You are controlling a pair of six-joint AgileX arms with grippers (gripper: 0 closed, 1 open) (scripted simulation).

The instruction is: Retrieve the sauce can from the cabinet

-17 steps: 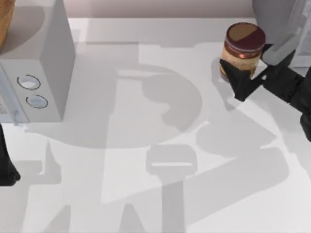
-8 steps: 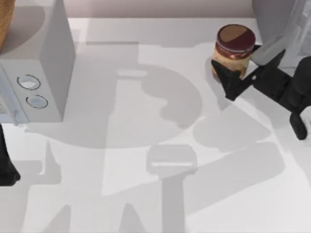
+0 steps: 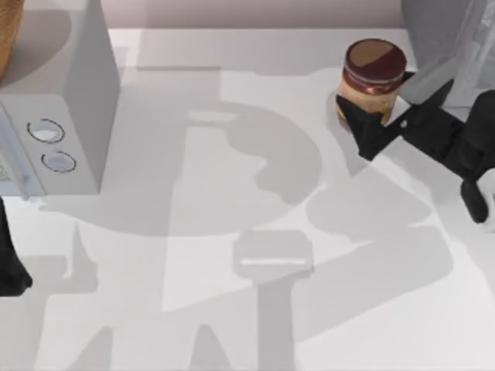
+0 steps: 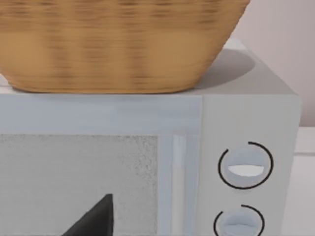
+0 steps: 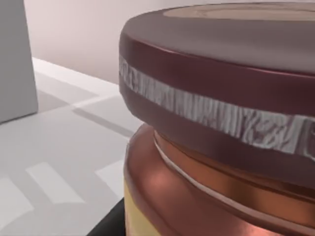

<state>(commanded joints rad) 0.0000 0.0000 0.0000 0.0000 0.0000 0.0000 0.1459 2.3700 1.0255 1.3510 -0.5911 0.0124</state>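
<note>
Right wrist view, nearest first: the sauce can [image 5: 216,123] sits right at the lens. You get the dark red lid, a pale crinkled band round it, a copper shoulder and the top of the yellowish label. Behind it are the white table [image 5: 59,157] and a pale back wall.

Top view gives the layout the wrist cam can't. The right end effector [image 3: 377,124] is at the table's far right, its black fingers [image 3: 362,127] on either side of the can's lower body. It looks closed on the can [image 3: 373,75], though the contact on the far side is hidden, so that's a probable grip. The can is upright with its brown top facing up. I can't tell if its base touches the table [image 3: 232,325]. Just beyond it at the right edge is the cabinet [image 3: 445,39], a grey box, and the can is outside it.

Left wrist view: a black fingertip of the left end effector [image 4: 93,221] is at the frame edge, pointing at the white microwave [image 4: 147,162]. I can't tell how far it's open. Two round dials [image 4: 244,165] are on the front and a wicker basket [image 4: 118,44] sits on top. In the top view the left arm [image 3: 9,263] is parked at the left edge, near the microwave [image 3: 69,116].
</note>
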